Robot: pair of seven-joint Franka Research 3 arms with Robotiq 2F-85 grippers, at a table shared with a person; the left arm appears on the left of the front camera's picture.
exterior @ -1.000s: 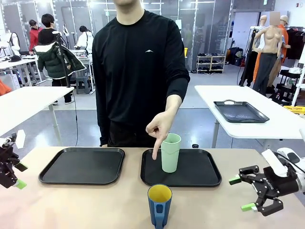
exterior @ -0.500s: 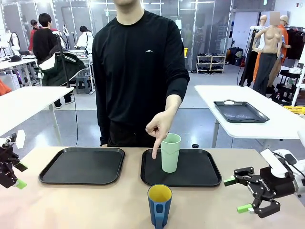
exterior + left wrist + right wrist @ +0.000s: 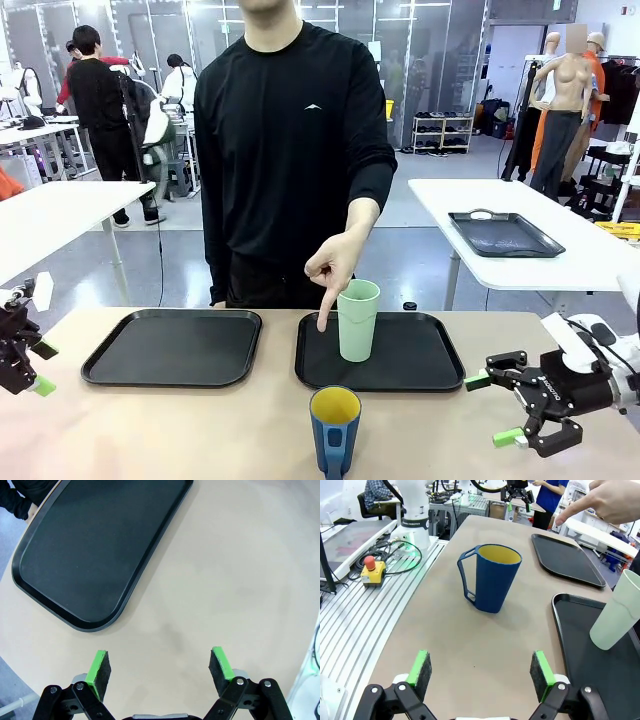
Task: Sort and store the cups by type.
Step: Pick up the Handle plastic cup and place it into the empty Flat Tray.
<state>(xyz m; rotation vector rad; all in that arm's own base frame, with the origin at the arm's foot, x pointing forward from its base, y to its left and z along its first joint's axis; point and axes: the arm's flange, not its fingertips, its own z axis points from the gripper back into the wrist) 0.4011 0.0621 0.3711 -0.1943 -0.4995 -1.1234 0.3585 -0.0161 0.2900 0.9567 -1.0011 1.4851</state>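
Front view: blue mug (image 3: 334, 430) standing upright on table (image 3: 230, 430), mouth up; mint tumbler (image 3: 357, 320) standing upright in right tray (image 3: 430, 362); person's hand (image 3: 333, 270) pointing down beside it; left tray (image 3: 172, 346) holding nothing. Left gripper (image 3: 38, 367) sitting at table's left edge, finger spread unclear here.
Left wrist view: left gripper (image 3: 160, 672) hanging wide open, gripping nothing.
Right wrist view: right gripper (image 3: 482, 674) spreading wide, gripping nothing, blue mug (image 3: 492, 577) ahead, handle facing left in this picture.

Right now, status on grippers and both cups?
Left gripper open over bare table. Right gripper open, facing dark blue handled mug. Tall mint-green plastic tumbler upright on right black tray; person's hand pointing down beside it.
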